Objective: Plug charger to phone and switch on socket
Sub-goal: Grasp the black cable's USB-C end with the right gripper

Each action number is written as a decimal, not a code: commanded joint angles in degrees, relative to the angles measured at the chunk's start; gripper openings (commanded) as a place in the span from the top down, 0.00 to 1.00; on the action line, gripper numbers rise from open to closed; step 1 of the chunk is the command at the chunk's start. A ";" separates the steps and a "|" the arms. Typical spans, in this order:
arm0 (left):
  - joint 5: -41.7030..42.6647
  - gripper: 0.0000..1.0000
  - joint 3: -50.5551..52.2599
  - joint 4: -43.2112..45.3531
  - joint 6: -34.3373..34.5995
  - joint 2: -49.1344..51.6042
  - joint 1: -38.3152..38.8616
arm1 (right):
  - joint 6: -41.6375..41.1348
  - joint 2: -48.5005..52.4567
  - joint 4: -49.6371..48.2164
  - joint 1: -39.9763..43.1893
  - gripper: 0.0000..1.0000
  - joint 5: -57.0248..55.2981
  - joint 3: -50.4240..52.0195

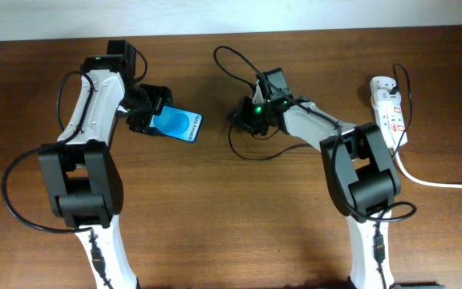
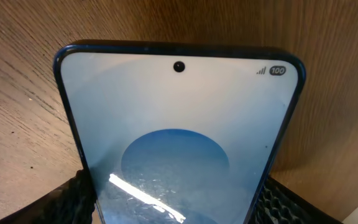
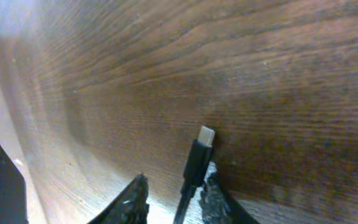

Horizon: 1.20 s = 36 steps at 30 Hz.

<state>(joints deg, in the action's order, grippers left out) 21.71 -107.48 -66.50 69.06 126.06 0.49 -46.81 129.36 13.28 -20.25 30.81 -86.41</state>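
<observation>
Two arms are being shown from overhead, reaching across a brown wooden worktop (image 1: 231, 233). The phone (image 1: 180, 124) is being held at one end by the left tool (image 1: 152, 114), its blue screen facing up and its free end pointing toward the right arm. The right tool (image 1: 244, 117) is being held well apart from the phone, with the charger (image 1: 247, 157) looping thin and black around it. The socket (image 1: 387, 108) is lying at the far right edge of the worktop, its white cord (image 1: 435, 181) trailing off to the right.

From the left wrist, the phone is being seen filling the view, and the tool's black fingers (image 2: 67, 202) are being pressed against both of its long edges, so the tool is clamped on it.

From the right wrist, the charger's plug tip (image 3: 206, 135) is resting on the wood, the cable lying against one of the fingers (image 3: 215, 198). A gap is showing to the other finger, so whether the charger is being gripped cannot be told.
</observation>
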 commanded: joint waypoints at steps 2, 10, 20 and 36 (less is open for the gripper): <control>1.46 1.00 -1.55 -0.46 0.09 -0.39 -0.35 | 0.04 1.68 1.22 -0.68 0.90 -0.55 -0.28; 1.49 1.00 -1.55 -2.25 -1.22 -0.39 -0.35 | 12.50 -2.16 5.03 2.60 0.96 2.67 -0.44; 1.49 1.00 -1.55 -2.84 -3.17 -0.39 -0.28 | 29.24 -9.86 17.00 5.29 0.96 3.32 -0.52; -3.98 1.00 -1.53 -2.58 -4.72 -0.39 0.33 | 29.35 -9.68 16.55 4.57 0.70 -0.22 -0.50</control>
<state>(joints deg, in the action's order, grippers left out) 18.85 -107.50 -69.01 65.52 126.06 0.51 -18.24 120.79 29.98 -15.16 31.94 -86.41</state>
